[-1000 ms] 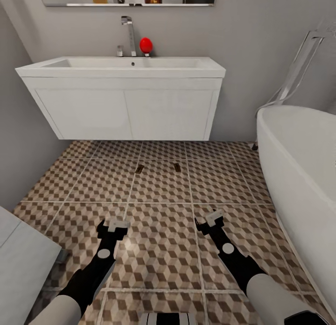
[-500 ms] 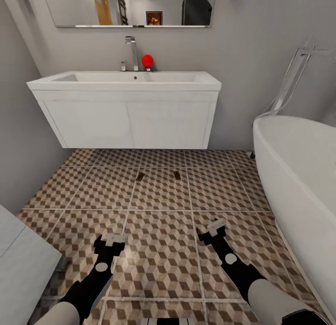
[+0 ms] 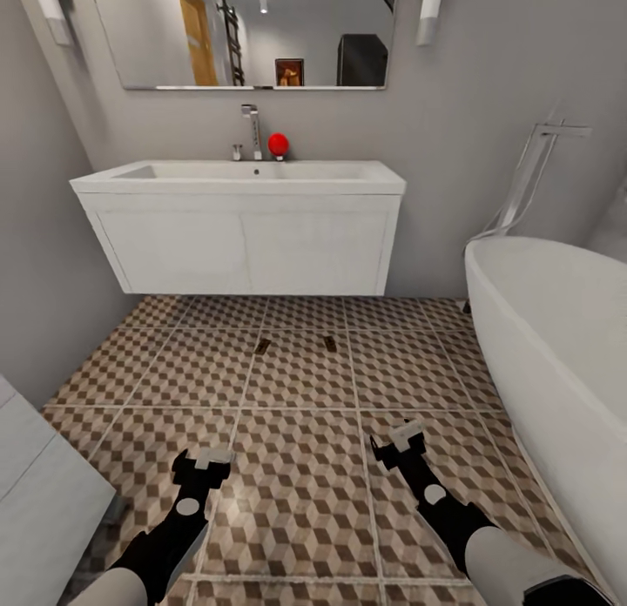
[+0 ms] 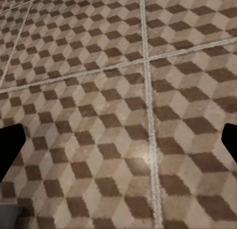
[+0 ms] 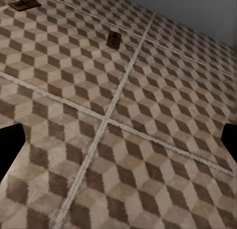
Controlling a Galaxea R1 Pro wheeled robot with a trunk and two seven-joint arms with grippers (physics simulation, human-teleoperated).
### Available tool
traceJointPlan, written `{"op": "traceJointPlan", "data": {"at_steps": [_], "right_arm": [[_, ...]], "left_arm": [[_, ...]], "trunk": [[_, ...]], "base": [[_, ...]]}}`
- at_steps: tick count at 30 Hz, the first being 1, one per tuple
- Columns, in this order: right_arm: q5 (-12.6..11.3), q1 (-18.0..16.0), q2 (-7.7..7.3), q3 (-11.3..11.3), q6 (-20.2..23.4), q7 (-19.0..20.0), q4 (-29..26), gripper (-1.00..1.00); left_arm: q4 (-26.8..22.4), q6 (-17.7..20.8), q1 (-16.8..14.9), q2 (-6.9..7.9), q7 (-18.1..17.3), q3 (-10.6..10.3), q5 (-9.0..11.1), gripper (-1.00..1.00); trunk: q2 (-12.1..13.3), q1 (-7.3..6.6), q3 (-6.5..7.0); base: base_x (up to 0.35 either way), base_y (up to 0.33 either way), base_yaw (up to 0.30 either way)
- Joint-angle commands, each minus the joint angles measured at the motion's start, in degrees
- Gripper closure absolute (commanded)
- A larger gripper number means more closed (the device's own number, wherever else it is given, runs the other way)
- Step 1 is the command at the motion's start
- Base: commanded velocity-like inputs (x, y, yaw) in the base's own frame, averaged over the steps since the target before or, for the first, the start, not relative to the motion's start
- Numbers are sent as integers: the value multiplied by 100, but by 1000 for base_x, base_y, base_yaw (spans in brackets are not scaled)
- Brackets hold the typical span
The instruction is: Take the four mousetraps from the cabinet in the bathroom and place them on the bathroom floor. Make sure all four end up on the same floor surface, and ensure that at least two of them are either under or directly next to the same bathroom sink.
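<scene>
Head view, two mousetraps (image 3: 262, 346) on bathroom floor (image 3: 300, 493) before sink (image 3: 239, 178), both grippers spread, empty.

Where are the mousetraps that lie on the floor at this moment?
In the head view, two mousetraps lie side by side but apart on the bathroom floor, just in front of the white sink vanity, ahead of both grippers.

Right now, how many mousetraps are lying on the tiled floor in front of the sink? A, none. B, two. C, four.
B: two mousetraps lie apart on the patterned floor just in front of the white sink vanity.
</scene>
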Motion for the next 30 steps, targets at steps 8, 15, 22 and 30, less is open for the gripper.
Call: {"op": "traceJointPlan", "data": {"at_steps": [8,15,22,30], "right_arm": [[29,-3,-18,19,-382,-55,584,-100],[27,-3,-19,24,-671,-57,870,-100],[8,0,-19,25,-765,-57,1066,-100],[-64,71,-19,26,-966,-57,1189,-100]], "left_arm": [[410,-304,1,-13,38,-43,54,-100],[651,-418,4,-25,29,-43,61,-100],[999,-540,5,-43,20,-46,62,-100],[2094,-2139,5,-155,32,-43,63,-100]], "trunk": [[9,-21,246],[19,-40,466],[28,-58,685],[39,-78,935]], "base": [[0,0,0],[0,0,0],[0,0,0],[0,0,0]]}}
